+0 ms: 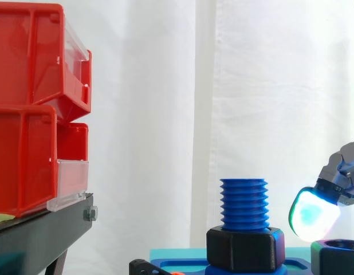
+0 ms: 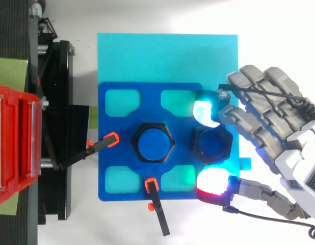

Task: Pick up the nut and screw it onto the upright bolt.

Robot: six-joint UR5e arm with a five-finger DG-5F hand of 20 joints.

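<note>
The blue upright bolt [image 2: 155, 143] stands in a black hexagonal collar [image 1: 246, 249] at the middle of the blue plate [image 2: 111, 153]. The loose black nut [image 2: 212, 144] lies flat on the plate just right of the bolt; its edge shows low in the side view [image 1: 336, 258]. My hand [image 2: 295, 148] comes in from the right and straddles the nut. One glowing white-cyan fingertip [image 2: 205, 111] sits at the nut's far edge, raised above it [image 1: 311, 215]. The red-white glowing thumb pad [image 2: 213, 181] is on the near side, with a gap to the nut. The hand holds nothing.
Red bins [image 1: 34, 114] sit on a black stand [image 1: 45, 229] at the left. A cyan sheet [image 2: 167, 56] lies under the plate. Two black clamps with orange tips [image 2: 110, 140] [image 2: 152, 185] grip the plate's left and front edges.
</note>
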